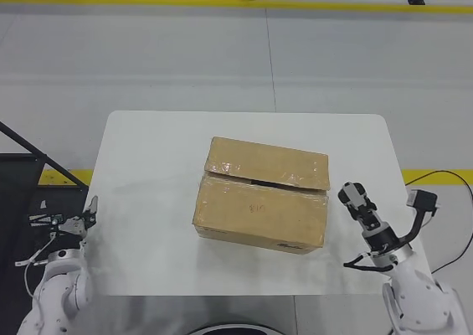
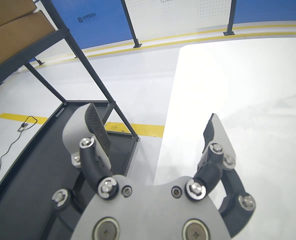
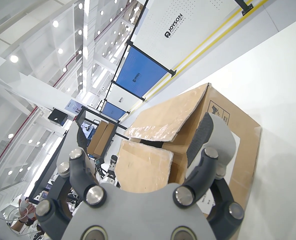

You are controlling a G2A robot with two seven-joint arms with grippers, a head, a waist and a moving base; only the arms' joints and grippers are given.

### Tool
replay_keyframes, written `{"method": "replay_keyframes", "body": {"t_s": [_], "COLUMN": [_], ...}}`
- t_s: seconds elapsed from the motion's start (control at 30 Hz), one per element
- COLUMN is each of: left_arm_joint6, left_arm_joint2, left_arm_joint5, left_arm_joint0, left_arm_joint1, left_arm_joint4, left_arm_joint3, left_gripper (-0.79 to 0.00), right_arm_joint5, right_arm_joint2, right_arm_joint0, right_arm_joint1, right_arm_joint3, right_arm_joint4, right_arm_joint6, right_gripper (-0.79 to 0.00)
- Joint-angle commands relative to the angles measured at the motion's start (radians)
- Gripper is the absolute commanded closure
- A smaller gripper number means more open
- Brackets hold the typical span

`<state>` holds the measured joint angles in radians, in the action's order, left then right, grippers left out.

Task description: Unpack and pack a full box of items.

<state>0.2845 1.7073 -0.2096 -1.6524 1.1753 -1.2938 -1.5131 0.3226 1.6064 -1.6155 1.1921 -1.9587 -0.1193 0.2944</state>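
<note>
Box sits mid-table, skewed a bit, long side running left-right. Both top flaps are down but not sealed. There's a dark slit along the seam, and the far flap edge rides slightly above the near one. Shiny tape strips run along both flap edges. Contents are hidden. From the right wrist, printed marks show on the box's right end wall.

Table under it is white with rounded corners.

Right gripper is just off the box's right end, by the middle of that end, pointed at the box. Its fingers are spread wide, gripping nothing. It looks clear of the cardboard, but the angle is poor, so I can't rule out a light touch.

Left gripper is well apart from the box, out to its left at the table's edge. It's spread too, ribbed pads bare, holding nothing. One finger hangs over the table, the other past the edge.

Farther left of the box, off the table, stands a black rack with a flat lower tray, slanted posts and cardboard on its upper shelf. Right of the box, a black cable loops on the floor. A yellow line shows on the floor either side of the box. Beyond the box, blue and white panels fence the area.
</note>
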Motion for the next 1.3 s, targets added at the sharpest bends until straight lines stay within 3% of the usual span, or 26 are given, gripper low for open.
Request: {"method": "replay_keyframes", "body": {"t_s": [0.0,0.23,0.43,0.6,0.83,1.27], "left_arm_joint6": [0.009,0.038,0.065,0.064,0.080,0.076], "left_arm_joint2": [-0.002,0.010,0.074,0.108,0.115,0.113], "left_arm_joint5": [0.002,0.021,0.086,0.173,0.228,0.232], "left_arm_joint0": [-0.004,-0.028,-0.070,-0.140,-0.213,-0.214], "left_arm_joint1": [0.002,0.009,0.015,0.010,0.013,0.013], "left_arm_joint4": [-0.001,0.029,0.180,0.128,0.089,0.091], "left_arm_joint3": [0.008,-0.002,-0.075,-0.164,-0.276,-0.282], "left_gripper": [-0.785,-0.785,-0.785,-0.785,-0.785,-0.785], "right_arm_joint5": [-0.002,-0.004,0.002,0.017,0.030,0.023], "right_arm_joint2": [-0.003,-0.008,-0.006,0.005,0.012,0.005], "right_arm_joint0": [0.005,0.015,0.011,0.003,0.005,0.011], "right_arm_joint1": [0.000,0.000,0.000,-0.003,-0.009,-0.012], "right_arm_joint3": [0.004,0.010,0.009,0.001,-0.009,-0.014], "right_arm_joint4": [-0.001,-0.001,-0.002,0.007,-0.014,-0.042], "right_arm_joint6": [0.003,0.007,0.004,0.032,0.096,0.129], "right_gripper": [-0.785,-0.785,-0.785,-0.785,-0.785,-0.785]}}
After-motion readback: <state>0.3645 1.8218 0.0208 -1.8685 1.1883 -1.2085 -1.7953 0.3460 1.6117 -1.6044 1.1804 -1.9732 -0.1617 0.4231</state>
